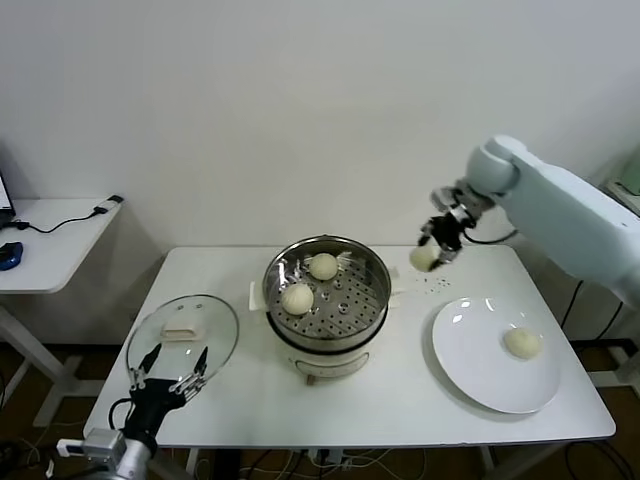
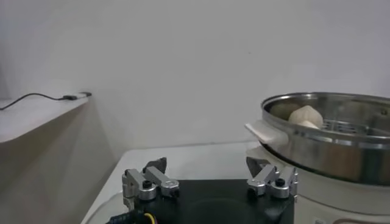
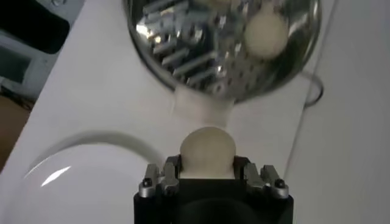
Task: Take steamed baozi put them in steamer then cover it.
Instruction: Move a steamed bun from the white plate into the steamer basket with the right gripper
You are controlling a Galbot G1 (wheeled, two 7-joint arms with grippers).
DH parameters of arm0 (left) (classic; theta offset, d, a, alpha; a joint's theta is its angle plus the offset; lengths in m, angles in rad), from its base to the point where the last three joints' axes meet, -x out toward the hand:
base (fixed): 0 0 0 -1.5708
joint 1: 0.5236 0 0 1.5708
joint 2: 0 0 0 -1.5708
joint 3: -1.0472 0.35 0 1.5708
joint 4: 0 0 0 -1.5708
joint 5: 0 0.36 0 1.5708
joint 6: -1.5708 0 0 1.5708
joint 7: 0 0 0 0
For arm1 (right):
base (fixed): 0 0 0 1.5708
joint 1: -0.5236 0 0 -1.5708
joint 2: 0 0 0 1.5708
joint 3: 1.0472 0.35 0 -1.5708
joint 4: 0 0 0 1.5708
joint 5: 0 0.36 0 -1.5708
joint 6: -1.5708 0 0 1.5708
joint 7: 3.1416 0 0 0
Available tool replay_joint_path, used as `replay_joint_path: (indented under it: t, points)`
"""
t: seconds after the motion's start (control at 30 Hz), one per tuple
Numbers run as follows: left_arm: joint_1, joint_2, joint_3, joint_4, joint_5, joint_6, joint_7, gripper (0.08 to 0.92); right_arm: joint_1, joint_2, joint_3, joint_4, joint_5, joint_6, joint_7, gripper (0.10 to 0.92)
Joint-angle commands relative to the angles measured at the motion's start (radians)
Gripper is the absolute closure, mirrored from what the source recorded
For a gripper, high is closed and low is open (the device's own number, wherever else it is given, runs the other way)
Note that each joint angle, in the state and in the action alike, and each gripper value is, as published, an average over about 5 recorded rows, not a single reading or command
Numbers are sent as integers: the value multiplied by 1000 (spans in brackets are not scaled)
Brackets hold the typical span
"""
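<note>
Two of my pincers show: low at the frame's bottom left my left gripper [image 1: 168, 378] hangs spread wide and empty over the glass lid [image 1: 183, 338]. At centre the steamer [image 1: 327, 300] holds two baozi [image 1: 297, 298] on its tray, with one more on the white plate [image 1: 470, 360] at lower right. Farther, upper right, my right gripper [image 1: 430, 255] is clamped on a fourth bun [image 3: 208, 150] above the table [image 1: 420, 400], beside the steamer.

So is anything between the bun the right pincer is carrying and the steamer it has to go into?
Nothing visible. The right pincer holds a bun above the table, beside the steamer. The steamer is uncovered; its lid lies on the table on the left side. Two buns sit in the tray, leaving bare space.
</note>
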Motion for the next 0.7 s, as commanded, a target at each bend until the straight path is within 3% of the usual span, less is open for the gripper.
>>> replay_joint_path:
  t: [0.03,0.33,0.7]
  points:
    - [5,-6,2,-18,7,3,0,177,174,262,-229,-70,143,445,71,457]
    - [6,-20,3,-26,8,1,0,177,79,242,-238,171,-117,568,121,455]
    - [7,-23,1,-24,6,1,-1,177,1,218,-262,288,-220,585,66,457]
